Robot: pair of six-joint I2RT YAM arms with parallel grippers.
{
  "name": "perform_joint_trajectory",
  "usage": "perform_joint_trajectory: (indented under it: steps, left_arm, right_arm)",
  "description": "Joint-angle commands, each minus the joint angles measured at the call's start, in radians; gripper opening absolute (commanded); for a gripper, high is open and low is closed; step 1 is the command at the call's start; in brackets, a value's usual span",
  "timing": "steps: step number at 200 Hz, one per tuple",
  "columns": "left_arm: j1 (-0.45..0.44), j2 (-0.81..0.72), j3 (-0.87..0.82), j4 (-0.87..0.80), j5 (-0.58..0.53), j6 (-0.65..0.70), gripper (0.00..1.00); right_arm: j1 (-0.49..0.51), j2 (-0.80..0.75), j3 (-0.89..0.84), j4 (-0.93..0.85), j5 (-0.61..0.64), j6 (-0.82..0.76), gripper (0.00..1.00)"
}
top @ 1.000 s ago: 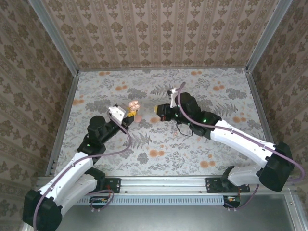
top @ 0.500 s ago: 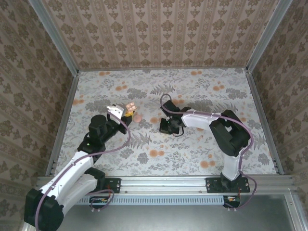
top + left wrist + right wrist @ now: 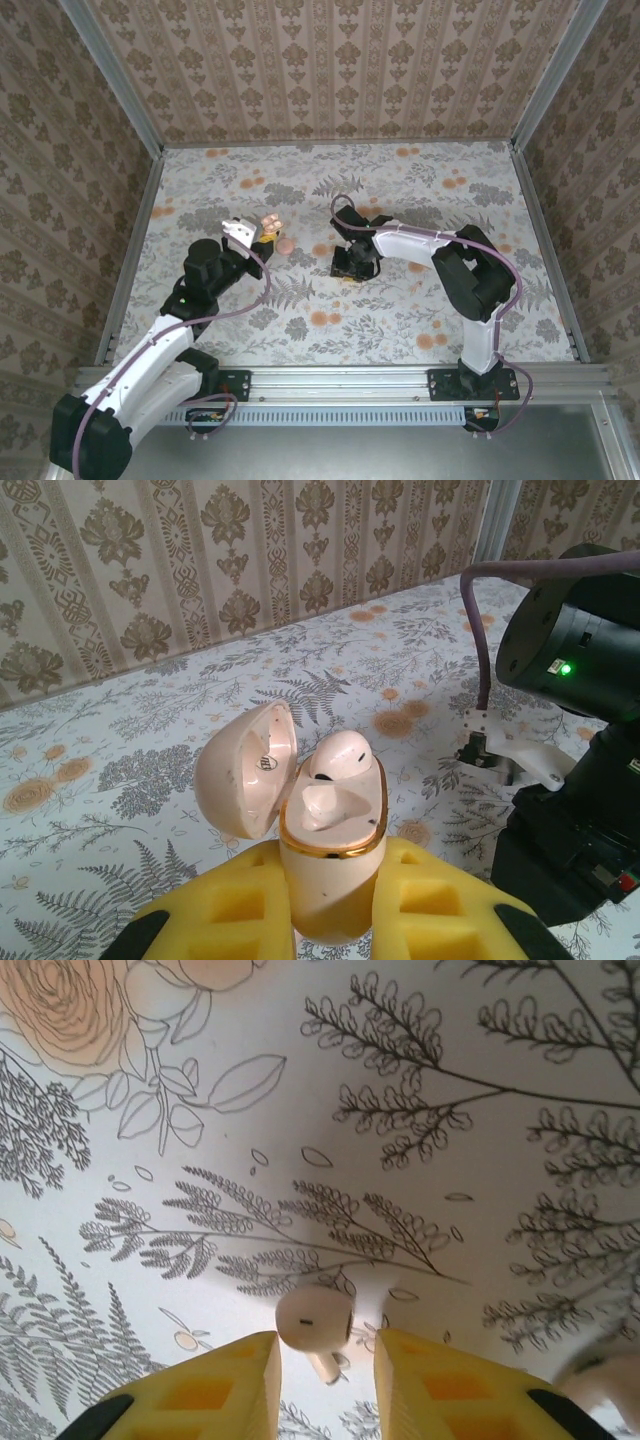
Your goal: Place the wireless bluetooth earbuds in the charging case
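My left gripper (image 3: 330,872) is shut on the pale pink charging case (image 3: 330,905), its yellow fingers (image 3: 225,900) pressed against both sides. The lid (image 3: 245,770) hangs open to the left, and one white earbud (image 3: 340,755) sits in the far socket. The near socket is hollow. In the top view the case (image 3: 270,224) is held above the table's left middle. My right gripper (image 3: 325,1345) points down at the table, jaws apart, with a second white earbud (image 3: 314,1318) lying between them, close to the left finger (image 3: 230,1380). From above, the right gripper (image 3: 349,270) stands right of the case.
The floral table (image 3: 400,190) is walled by patterned panels and metal rails (image 3: 130,250). The right arm's black wrist (image 3: 580,660) and cable stand close on the right of the case. A blurred pale shape (image 3: 610,1385) sits at the lower right of the right wrist view.
My right arm lowered almost straight down to the table centre, and its jaws have parted around the loose earbud. The left arm held the case nearly still.
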Motion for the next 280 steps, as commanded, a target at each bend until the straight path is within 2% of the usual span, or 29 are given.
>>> perform_joint_trajectory:
  steps: [1, 84, 127, 176, 280]
  left_arm:
    - [0.003, -0.018, 0.003, 0.012, 0.012, -0.001, 0.00]
    - [0.003, -0.029, -0.004, 0.012, 0.019, -0.003, 0.00]
    - [0.002, -0.026, -0.008, 0.019, 0.025, -0.002, 0.00]
    - [0.002, -0.022, -0.015, 0.031, 0.034, -0.004, 0.00]
    - [0.002, -0.030, -0.025, 0.035, 0.034, -0.005, 0.00]
  right_arm:
    - [0.003, -0.017, 0.069, -0.125, 0.013, -0.039, 0.32]
    - [-0.002, 0.069, 0.254, -0.334, 0.019, -0.105, 0.37]
    - [-0.002, 0.096, 0.277, -0.356, 0.057, -0.068, 0.40]
    - [0.000, 0.155, 0.302, -0.341, 0.042, -0.060, 0.42]
    - [0.002, 0.237, 0.346, -0.358, 0.049, -0.076, 0.38]
